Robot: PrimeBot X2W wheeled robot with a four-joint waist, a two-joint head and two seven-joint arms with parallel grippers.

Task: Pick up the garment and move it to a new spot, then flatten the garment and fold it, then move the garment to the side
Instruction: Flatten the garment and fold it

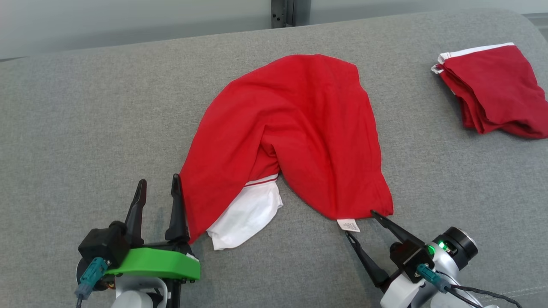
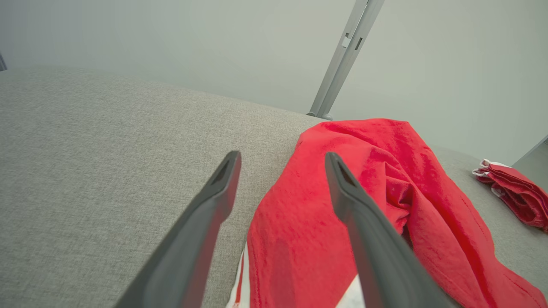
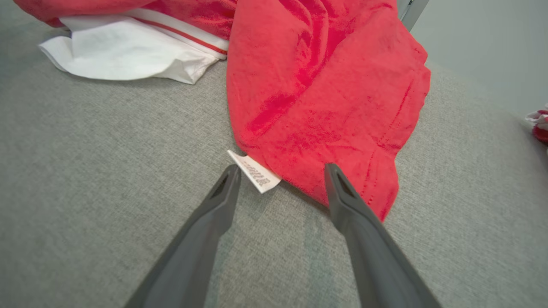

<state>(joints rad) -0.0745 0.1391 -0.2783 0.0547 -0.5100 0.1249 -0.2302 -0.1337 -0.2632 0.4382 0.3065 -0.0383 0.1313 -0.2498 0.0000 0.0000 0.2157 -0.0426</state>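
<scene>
Garment's near edge lies closest to the robot: the red garment [image 1: 295, 128] arches across the grey fabric-covered surface [image 1: 85, 128], both ends pointing back toward the pincers. At its left end a white part [image 1: 244, 216] with a red stripe pokes out from under the red cloth. At its right end a small white label [image 1: 348, 225] sticks out of the hem.

The left pincer [image 1: 159, 179] stands open and holds nothing, one finger just beside the garment's left edge. The right pincer [image 1: 360, 223] is also spread open and empty, its tips either side of the label, one at the hem's corner.

Further back the garment bunches into a rounded hump. Well apart, at the far right, sits a folded red garment [image 1: 496, 90] with white trim. A grey post [image 1: 282, 13] rises behind the surface.
</scene>
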